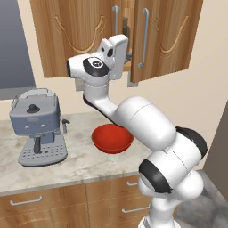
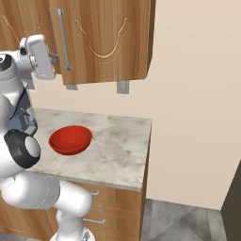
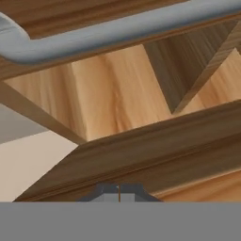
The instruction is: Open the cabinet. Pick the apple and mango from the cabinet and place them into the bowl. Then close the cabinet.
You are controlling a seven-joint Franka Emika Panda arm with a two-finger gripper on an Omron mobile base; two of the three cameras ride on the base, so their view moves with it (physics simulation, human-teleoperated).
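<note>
The wooden cabinet (image 1: 169,35) hangs above the counter. Its right door stands slightly ajar, with a narrow gap beside the left door (image 1: 71,31). My gripper (image 1: 127,33) is raised into that gap at the doors' lower edge, beside the right door's silver bar handle (image 1: 144,38). In the hand view the fingertips (image 3: 119,190) are shut together with nothing between them, close against a door edge, and a handle (image 3: 117,28) crosses the top. The red bowl (image 1: 112,139) sits on the counter below, also in the right base view (image 2: 70,140). Apple and mango are hidden.
A grey coffee machine (image 1: 38,127) stands on the marble counter (image 1: 75,164) left of the bowl. Wooden drawers (image 1: 44,200) run below the counter. The counter ends at a beige wall (image 2: 197,103) on the right.
</note>
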